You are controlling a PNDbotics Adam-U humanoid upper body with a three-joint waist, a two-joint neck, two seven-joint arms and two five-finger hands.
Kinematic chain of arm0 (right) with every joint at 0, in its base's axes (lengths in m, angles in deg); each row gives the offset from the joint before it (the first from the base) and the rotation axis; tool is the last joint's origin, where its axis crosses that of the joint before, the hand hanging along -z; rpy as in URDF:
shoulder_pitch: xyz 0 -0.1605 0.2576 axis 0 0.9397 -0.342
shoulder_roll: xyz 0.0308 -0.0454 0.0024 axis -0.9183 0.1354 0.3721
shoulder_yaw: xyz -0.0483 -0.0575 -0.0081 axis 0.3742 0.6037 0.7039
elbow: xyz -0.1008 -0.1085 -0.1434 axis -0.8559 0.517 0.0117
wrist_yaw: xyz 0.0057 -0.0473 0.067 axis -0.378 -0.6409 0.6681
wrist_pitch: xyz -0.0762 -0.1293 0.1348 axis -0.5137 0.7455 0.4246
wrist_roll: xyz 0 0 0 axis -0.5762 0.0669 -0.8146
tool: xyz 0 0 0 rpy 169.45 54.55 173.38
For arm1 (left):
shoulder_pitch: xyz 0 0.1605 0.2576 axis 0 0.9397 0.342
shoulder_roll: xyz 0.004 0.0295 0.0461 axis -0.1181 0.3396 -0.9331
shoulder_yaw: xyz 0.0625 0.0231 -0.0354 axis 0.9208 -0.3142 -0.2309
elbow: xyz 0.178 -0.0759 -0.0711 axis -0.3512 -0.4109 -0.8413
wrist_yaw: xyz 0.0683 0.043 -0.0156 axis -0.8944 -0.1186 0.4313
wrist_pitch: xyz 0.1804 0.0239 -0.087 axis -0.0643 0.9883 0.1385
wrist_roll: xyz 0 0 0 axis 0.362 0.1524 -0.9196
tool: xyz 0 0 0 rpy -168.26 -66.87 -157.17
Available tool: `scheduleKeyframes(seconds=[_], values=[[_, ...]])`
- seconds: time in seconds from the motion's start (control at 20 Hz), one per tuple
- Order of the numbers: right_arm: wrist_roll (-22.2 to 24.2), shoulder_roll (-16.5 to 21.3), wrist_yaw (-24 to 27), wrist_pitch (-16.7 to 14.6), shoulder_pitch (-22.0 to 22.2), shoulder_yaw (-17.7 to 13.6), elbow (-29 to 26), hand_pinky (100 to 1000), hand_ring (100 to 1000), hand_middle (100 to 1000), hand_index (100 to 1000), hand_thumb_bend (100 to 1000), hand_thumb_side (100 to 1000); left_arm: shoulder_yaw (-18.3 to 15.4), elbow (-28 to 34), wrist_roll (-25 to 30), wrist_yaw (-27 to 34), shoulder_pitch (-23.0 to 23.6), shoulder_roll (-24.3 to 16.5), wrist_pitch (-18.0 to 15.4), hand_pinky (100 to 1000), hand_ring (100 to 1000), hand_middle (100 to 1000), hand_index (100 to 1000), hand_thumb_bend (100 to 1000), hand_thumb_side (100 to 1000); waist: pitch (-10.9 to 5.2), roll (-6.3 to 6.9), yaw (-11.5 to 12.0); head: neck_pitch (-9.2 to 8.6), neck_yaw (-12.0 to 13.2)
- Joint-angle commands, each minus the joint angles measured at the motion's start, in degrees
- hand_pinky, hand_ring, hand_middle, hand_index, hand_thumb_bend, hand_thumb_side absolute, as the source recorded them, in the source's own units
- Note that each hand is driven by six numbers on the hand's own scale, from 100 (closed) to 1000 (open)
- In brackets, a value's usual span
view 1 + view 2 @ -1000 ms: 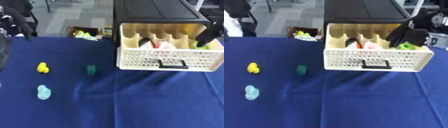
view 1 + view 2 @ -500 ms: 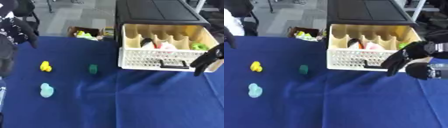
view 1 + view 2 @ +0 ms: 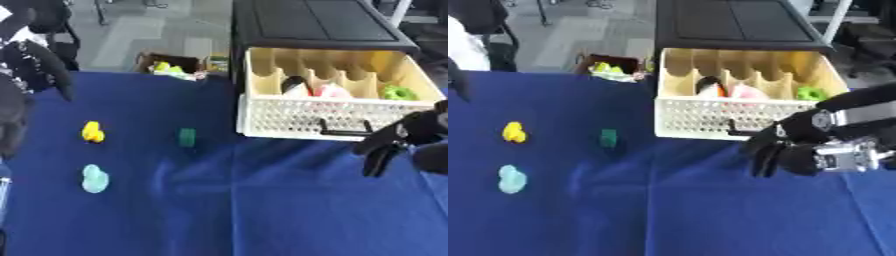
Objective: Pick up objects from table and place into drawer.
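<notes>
Right hand (image 3: 785, 150) at right of frame, fingers hanging relaxed, empty; drawer handle left of it, probably nearest. Left hand (image 3: 35, 65) upper left, fingers drooping, empty.

Right hand (image 3: 785, 150): black fingers and palm, rounded black knuckle housing with a small pale disc. Silver-grey metal wrist block behind it, then a black forearm. Left hand (image 3: 39, 67): black, bulky, speckled with small white marks; dark arm casing runs below it.
</notes>
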Motion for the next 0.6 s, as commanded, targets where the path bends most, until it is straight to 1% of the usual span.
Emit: scheduleKeyframes(seconds=[0.05,0.15,0.25,0.4,0.6], values=[[0.55,-0.53,0.47,5.16,-1.97,1.49,-0.59,920,846,822,1000,100,1000,-0.43,1.15,0.18,-0.65,-0.23,-0.18,0.24,396,487,491,926,150,988,-0.76,0.04,0.28,0.15,-0.58],[0.55,-1.45,0.39,7.64,-2.84,2.47,-0.59,920,846,822,1000,100,1000,-0.43,1.15,0.38,-0.92,-0.15,0.01,0.29,396,487,491,926,150,988,-0.65,0.05,0.47,0.07,-0.76],[0.55,-1.97,0.43,9.0,-3.37,2.89,-0.53,921,850,826,1000,100,1000,-0.47,1.15,0.47,-1.08,-0.08,0.1,0.32,394,486,490,926,144,998,-0.54,0.06,0.58,-0.03,-0.87],[0.55,-3.75,-1.03,11.48,-4.55,4.72,1.03,913,849,828,1000,100,1000,-0.65,1.15,0.75,-1.59,0.16,0.51,0.52,393,485,489,926,150,1000,0.0,0.03,1.22,-0.62,-1.43],[0.55,-4.75,-3.08,12.34,-4.42,5.98,3.45,900,843,826,1000,100,1000,-1.03,1.15,0.78,-2.14,0.22,0.77,0.26,394,485,490,930,151,1000,0.56,0.04,1.5,-1.08,-1.68]])
